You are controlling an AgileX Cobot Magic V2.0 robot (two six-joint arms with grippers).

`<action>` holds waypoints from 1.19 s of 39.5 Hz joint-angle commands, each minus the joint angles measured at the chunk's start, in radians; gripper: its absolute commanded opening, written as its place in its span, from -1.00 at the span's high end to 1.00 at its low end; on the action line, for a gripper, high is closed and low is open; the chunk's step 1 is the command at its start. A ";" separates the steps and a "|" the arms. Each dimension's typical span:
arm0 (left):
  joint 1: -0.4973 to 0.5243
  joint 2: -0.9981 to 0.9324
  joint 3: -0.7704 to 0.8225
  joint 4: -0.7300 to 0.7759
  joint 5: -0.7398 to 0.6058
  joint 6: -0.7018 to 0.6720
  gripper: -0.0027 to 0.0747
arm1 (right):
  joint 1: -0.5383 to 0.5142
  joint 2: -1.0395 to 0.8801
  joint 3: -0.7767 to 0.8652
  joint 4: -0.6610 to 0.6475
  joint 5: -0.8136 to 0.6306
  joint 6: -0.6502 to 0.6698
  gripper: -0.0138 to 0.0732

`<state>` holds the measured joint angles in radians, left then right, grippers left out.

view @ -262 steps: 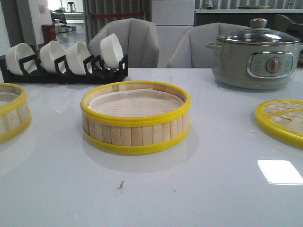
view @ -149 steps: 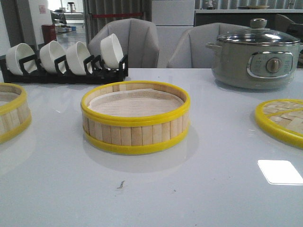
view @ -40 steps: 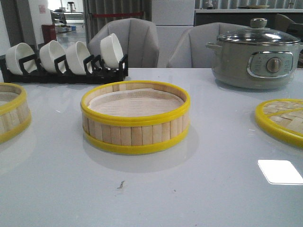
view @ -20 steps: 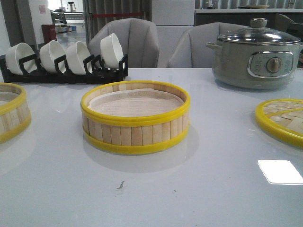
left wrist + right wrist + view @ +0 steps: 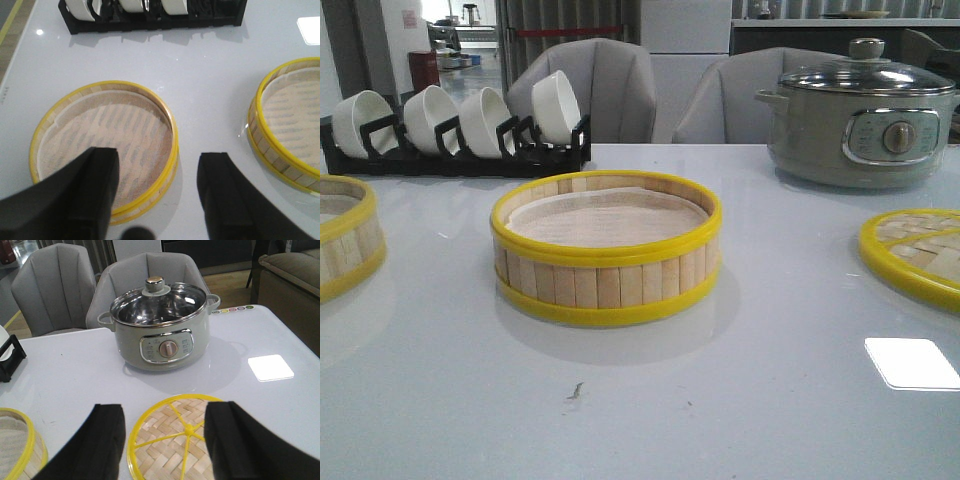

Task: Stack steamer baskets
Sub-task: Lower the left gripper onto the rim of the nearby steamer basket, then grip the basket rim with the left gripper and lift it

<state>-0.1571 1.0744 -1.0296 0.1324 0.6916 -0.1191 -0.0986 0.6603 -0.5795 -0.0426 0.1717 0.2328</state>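
One steamer basket (image 5: 606, 250) with a pale liner stands in the middle of the table. A second basket (image 5: 342, 240) sits at the left edge, partly cut off. The flat woven lid (image 5: 916, 250) lies at the right. No arm shows in the front view. In the left wrist view my left gripper (image 5: 159, 162) hangs open above the left basket (image 5: 102, 142), straddling its near-right rim, with the middle basket (image 5: 287, 122) off to the side. My right gripper (image 5: 167, 417) is open above the lid (image 5: 175, 442), holding nothing.
A grey electric pot (image 5: 860, 115) with a glass lid stands at the back right, just behind the woven lid (image 5: 160, 325). A black rack of white bowls (image 5: 455, 130) lines the back left. Grey chairs stand beyond the table's far edge.
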 commanded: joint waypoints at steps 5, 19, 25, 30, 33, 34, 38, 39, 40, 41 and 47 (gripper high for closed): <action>-0.004 0.106 -0.040 -0.004 -0.087 -0.005 -0.22 | 0.001 0.002 -0.040 -0.004 -0.074 -0.005 -0.41; -0.004 0.407 -0.147 0.002 -0.096 -0.003 -0.22 | 0.001 0.002 -0.040 -0.004 -0.074 -0.005 -0.33; -0.004 0.527 -0.242 0.009 -0.087 -0.003 -0.22 | 0.001 0.002 -0.040 -0.004 -0.074 -0.005 -0.33; -0.004 0.613 -0.302 0.009 -0.087 -0.003 -0.22 | 0.001 0.002 -0.040 -0.004 -0.074 -0.005 -0.33; -0.004 0.657 -0.333 0.009 -0.087 -0.003 -0.22 | 0.001 0.002 -0.040 -0.004 -0.074 -0.005 -0.33; -0.004 0.678 -0.342 0.009 -0.085 -0.003 -0.22 | 0.001 0.002 -0.040 -0.004 -0.074 -0.005 -0.33; -0.004 0.730 -0.366 0.009 -0.079 -0.003 -0.22 | 0.001 0.002 -0.040 -0.004 -0.074 -0.005 -0.33; -0.004 0.743 -0.368 0.009 -0.079 -0.003 -0.22 | 0.001 0.002 -0.040 -0.004 -0.074 -0.005 -0.33; -0.004 0.752 -0.368 0.009 -0.079 -0.003 -0.22 | 0.001 0.002 -0.040 -0.004 -0.074 -0.005 -0.33; -0.004 0.763 -0.368 0.009 -0.077 -0.003 -0.22 | 0.001 0.002 -0.040 -0.004 -0.074 -0.005 -0.33; -0.004 0.809 -0.368 0.009 -0.057 -0.003 -0.22 | 0.001 0.002 -0.040 -0.004 -0.074 -0.005 -0.33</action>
<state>-0.1571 1.9167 -1.3642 0.1360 0.6620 -0.1191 -0.0986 0.6603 -0.5795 -0.0426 0.1794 0.2342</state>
